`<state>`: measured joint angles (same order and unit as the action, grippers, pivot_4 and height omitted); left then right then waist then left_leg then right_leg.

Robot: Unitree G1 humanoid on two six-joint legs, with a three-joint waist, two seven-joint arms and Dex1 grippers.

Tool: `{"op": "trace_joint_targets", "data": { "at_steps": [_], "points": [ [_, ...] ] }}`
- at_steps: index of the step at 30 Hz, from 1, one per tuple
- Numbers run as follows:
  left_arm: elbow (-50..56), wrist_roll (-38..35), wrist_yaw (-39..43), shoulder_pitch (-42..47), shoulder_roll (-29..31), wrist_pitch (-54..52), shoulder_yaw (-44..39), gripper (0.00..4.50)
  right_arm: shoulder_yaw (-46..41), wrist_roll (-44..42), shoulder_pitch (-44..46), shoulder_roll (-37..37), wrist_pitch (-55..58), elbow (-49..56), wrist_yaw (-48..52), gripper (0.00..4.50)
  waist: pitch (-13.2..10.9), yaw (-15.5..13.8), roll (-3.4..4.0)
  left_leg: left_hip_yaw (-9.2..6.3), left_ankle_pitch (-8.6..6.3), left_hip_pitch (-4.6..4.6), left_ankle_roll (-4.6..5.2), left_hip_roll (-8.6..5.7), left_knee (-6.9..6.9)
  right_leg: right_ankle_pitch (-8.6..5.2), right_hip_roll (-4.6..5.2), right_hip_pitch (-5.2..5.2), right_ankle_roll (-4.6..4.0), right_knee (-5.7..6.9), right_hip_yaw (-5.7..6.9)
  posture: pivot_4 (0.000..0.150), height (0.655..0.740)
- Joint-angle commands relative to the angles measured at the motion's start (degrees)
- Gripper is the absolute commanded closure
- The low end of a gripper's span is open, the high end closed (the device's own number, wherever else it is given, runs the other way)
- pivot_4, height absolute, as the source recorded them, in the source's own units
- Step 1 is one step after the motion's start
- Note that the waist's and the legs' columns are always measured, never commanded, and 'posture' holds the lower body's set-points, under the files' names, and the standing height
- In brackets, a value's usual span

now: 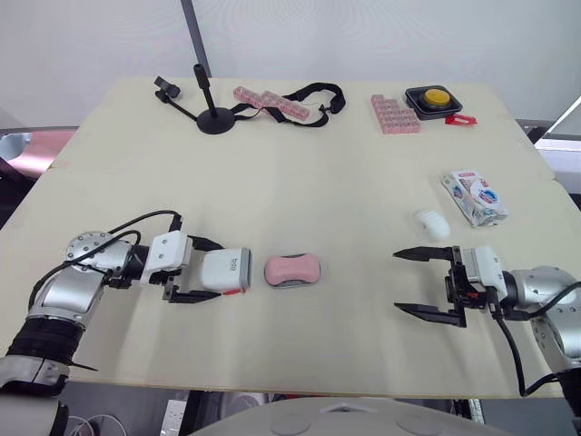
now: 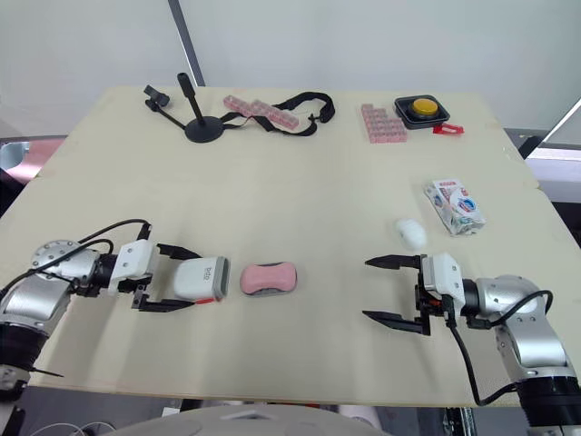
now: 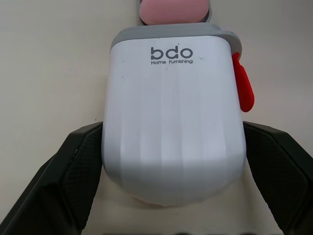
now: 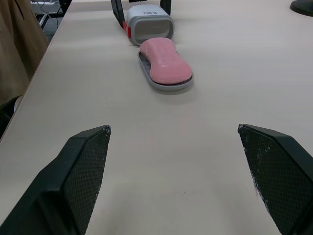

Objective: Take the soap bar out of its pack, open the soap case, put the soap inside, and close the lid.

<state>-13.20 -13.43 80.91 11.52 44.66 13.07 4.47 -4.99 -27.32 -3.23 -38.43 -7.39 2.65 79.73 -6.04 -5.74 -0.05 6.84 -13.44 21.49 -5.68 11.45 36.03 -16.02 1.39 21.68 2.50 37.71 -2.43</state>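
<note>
Soap case (image 3: 173, 127) is lying on its side on the table (image 1: 318, 182), toward my left, and I am holding its white shell in my left gripper (image 1: 216, 270), one black finger pressing against each long side. Its gray-rimmed end is pointing toward the middle of the table, and a red tab is sticking out of the side nearer me. Just beyond that rim a pink rounded piece (image 1: 292, 269) is sitting on a shallow gray tray, close to the case; I cannot tell whether the two are touching.

My right gripper (image 1: 397, 282) is hovering low over the table on my right with its fingers spread wide, holding nothing and pointing toward the pink piece, well apart from it. Farther out on that side the soap pack (image 1: 475, 196) is lying flat near the table's right edge, and a small white lump (image 1: 432, 224) is resting just beside it, between the pack and my right gripper.

Along the far edge, a black stand (image 1: 214, 118) is standing at the left, a black strap (image 1: 313, 100) is lying tangled with a strip of pink blocks (image 1: 268, 103), and a pink block set (image 1: 395, 114) is sitting next to a yellow button (image 1: 437, 95) in its black housing.
</note>
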Motion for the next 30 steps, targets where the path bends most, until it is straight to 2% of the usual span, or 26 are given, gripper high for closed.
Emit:
{"op": "trace_joint_targets", "data": {
  "at_steps": [1, 7, 11, 18, 23, 27, 30],
  "points": [
    [0.64, 0.11, -0.49, -0.05, 0.26, 0.83, -0.23, 0.0, -0.6, -0.36, 0.42, -1.03, 0.16, 0.91, -0.26, 0.05, 0.0, 0.01, 0.0, 0.0, 0.0, 0.0, 0.0, 0.0, 0.0, 0.0, 0.0, 0.0, 0.0, 0.0, 0.0, 0.15, 0.74],
    [0.42, -0.17, -0.43, 0.05, -0.09, 1.36, 0.02, 0.0, -0.38, -0.4, 0.29, -1.24, 0.77, 1.51, -0.63, 0.05, 0.0, -0.01, 0.0, 0.0, 0.0, 0.0, 0.0, 0.0, 0.0, 0.0, 0.0, 0.0, 0.0, 0.0, 0.0, 0.15, 0.74],
    [-0.05, -0.08, -0.52, 0.37, -0.4, 1.58, 0.17, 1.03, -0.41, -0.44, 0.29, -1.39, 1.04, 1.7, -0.72, 0.0, 0.0, -0.05, 0.0, 0.0, 0.0, 0.0, 0.0, 0.0, 0.0, 0.0, 0.0, 0.0, 0.0, -0.01, -0.01, 0.15, 0.74],
    [-0.29, 0.17, -0.79, 0.51, -0.64, 2.55, 0.39, 1.03, -0.37, -0.28, 0.26, -2.07, 1.11, 2.07, -0.18, 0.0, 0.0, -0.19, 0.0, 0.0, 0.0, -0.01, 0.0, 0.0, 0.0, 0.0, 0.0, 0.0, 0.0, -0.02, -0.01, 0.15, 0.74],
    [-1.84, 0.42, 0.1, 0.31, 0.64, 5.74, -0.13, 1.03, 2.76, 0.03, 3.28, -3.52, 5.49, 7.7, -1.27, 0.0, 0.0, -0.11, 0.01, 0.01, 0.0, -0.02, 0.0, 0.0, 0.0, 0.0, -0.01, 0.0, 0.0, -0.01, -0.01, 0.15, 0.74],
    [-2.6, 0.36, 0.92, 0.05, 1.48, 7.6, -0.16, 1.03, 7.25, 0.4, 8.41, -3.77, 13.63, 13.73, -4.6, 0.0, 0.0, 0.05, 0.01, 0.01, 0.01, -0.08, -0.01, 0.02, -0.01, 0.0, -0.05, 0.0, 0.0, 0.03, -0.01, 0.15, 0.74],
    [-1.7, -0.36, 0.48, 0.0, 1.51, 6.17, -0.13, 1.03, 14.16, 4.16, 16.04, -2.32, 20.21, 16.96, -7.39, 0.0, 0.01, -0.11, 0.01, 0.01, 0.01, -0.09, -0.02, 0.02, -0.01, 0.0, -0.05, 0.01, 0.0, 0.13, 0.0, 0.15, 0.74]
  ]
}}
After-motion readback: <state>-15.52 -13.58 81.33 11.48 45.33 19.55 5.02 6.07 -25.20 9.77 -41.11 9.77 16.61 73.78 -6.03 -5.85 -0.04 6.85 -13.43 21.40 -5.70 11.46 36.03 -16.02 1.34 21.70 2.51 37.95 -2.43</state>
